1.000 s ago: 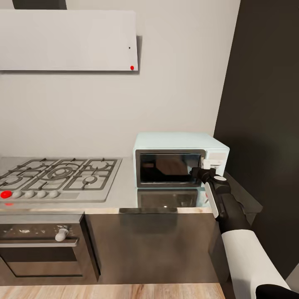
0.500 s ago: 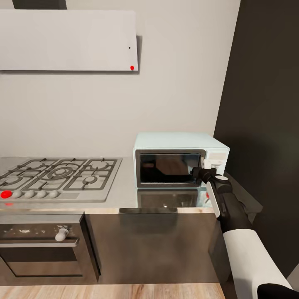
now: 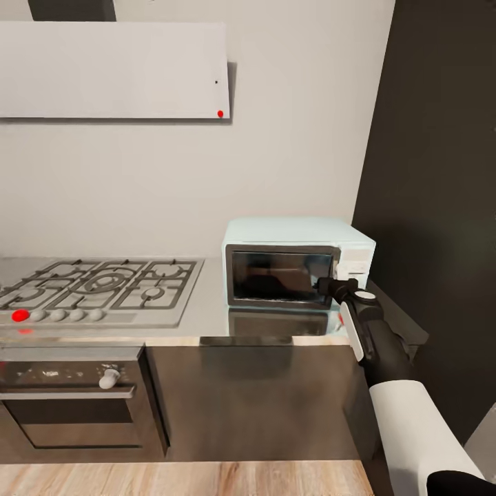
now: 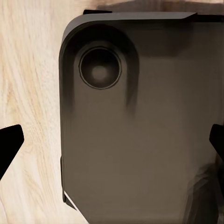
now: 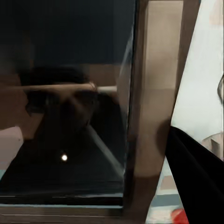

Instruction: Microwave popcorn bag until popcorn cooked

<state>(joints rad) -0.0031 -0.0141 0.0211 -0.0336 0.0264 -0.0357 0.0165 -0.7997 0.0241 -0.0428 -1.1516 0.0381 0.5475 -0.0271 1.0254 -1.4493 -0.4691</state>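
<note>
Right gripper [image 3: 329,284] sat at the microwave [image 3: 296,262], up against the right edge of its dark glass door, beside the white knob panel [image 3: 357,262]. Its fingers were spread wide: from the head camera they blurred into one dark lump, but the right wrist camera caught a pale-lit finger at the left edge and a black one at the right. Door [image 5: 65,102] looked closed, its steel frame [image 5: 151,107] running just past the black finger, with a red spot [image 5: 177,215] low on the panel.

Left gripper [image 4: 112,149] hung over a dark rounded-corner part of the robot [image 4: 140,130] with a round recess in it, pale wood floor [image 4: 28,84] beyond. Two black fingertips [image 4: 9,144] showed at opposite frame edges, so it was spread wide and held nothing.

No readable brand, label or writing anywhere.

Around the right gripper: one microwave on the countertop [image 3: 207,317], which reflected it. Further off to the gripper's left, one gas hob [image 3: 96,286] with black grates, four grey knobs [image 3: 67,315] and one red knob [image 3: 20,315] along its front edge. Below the hob, one black oven [image 3: 69,406] with a steel handle and one white knob [image 3: 109,378]. Above the hob, one white slanted hood [image 3: 114,69] with a red dot [image 3: 220,114]. Tall dark cabinet [image 3: 434,172] stood directly to the gripper's right, close to the microwave's side. Nothing stood between the gripper and the door.

Popcorn bag: couldn't locate it; glass was too dark and reflective to see inside.
</note>
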